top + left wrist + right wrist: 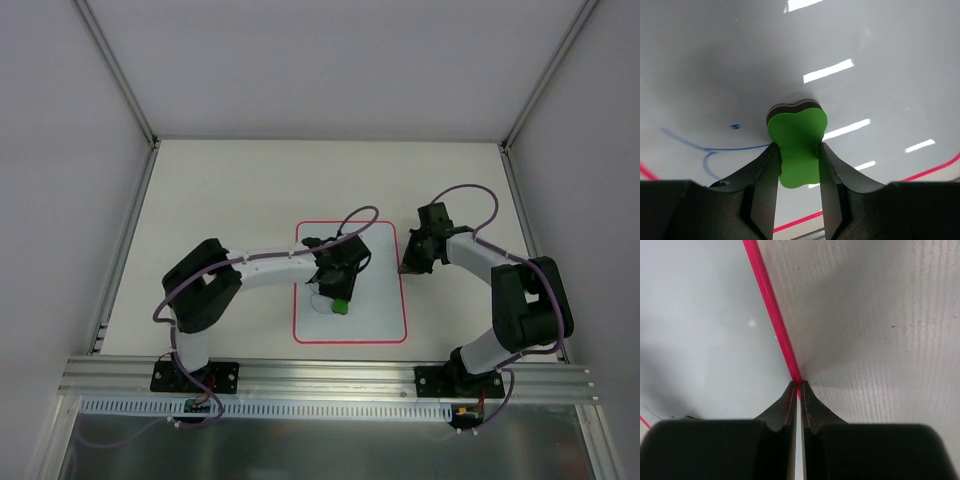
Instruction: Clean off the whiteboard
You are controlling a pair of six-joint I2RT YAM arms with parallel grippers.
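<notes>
The whiteboard, white with a red-pink border, lies flat at the table's centre. My left gripper is shut on the green eraser and holds it down on the board's left-middle area. In the left wrist view the eraser sits between my fingers, with a blue marker line and a blue dot to its left on the board. My right gripper is shut, its tips pressing on the board's right border.
The table is pale and enclosed by white walls with metal posts. A metal rail runs along the near edge by the arm bases. In the right wrist view the bare table lies right of the border.
</notes>
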